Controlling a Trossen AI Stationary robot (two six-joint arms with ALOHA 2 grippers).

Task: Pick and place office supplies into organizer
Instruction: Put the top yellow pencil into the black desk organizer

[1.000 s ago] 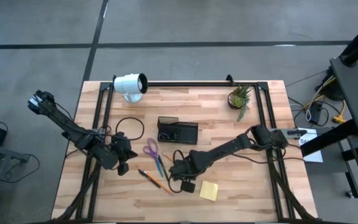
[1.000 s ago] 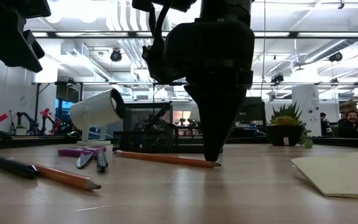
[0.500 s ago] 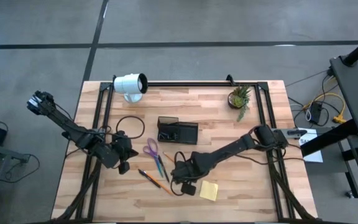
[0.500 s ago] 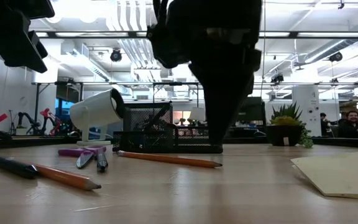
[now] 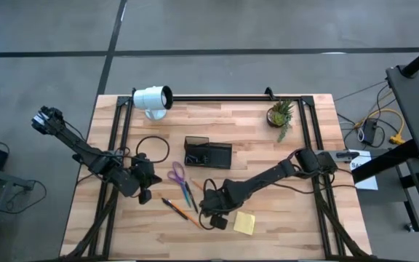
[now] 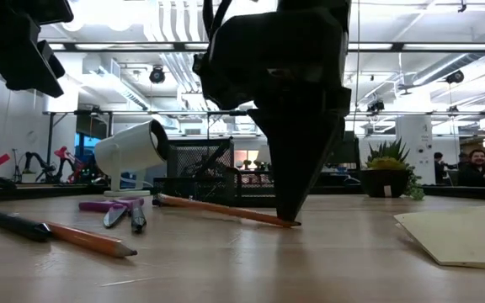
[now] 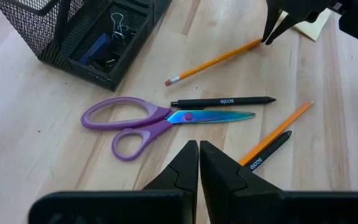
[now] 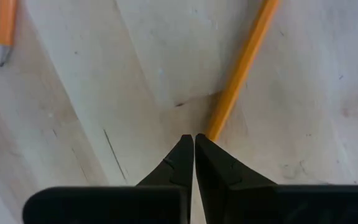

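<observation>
A pale wooden surface is seen from above, with two dark robot arms reaching over it. The right gripper is lowered to the surface, its fingers closed on the tip of a long orange wooden pencil; the pencil's far end appears slightly raised off the wood. Only the very end seems to be pinched, so the pencil could swing, slip out or be dragged sideways when lifted.

The left gripper hangs above the surface near the left side, fingers closed and empty. Below it lie purple-handled scissors with shiny blades, a thin black pen, and another orange pencil beside a second black pen.

The small black wire-mesh organizer stands just behind these supplies, with clips and a blue item already seen in one low compartment. A square yellow sticky-note pad lies near the right gripper. A white cylindrical lamp and a small potted green plant stand at the back.
</observation>
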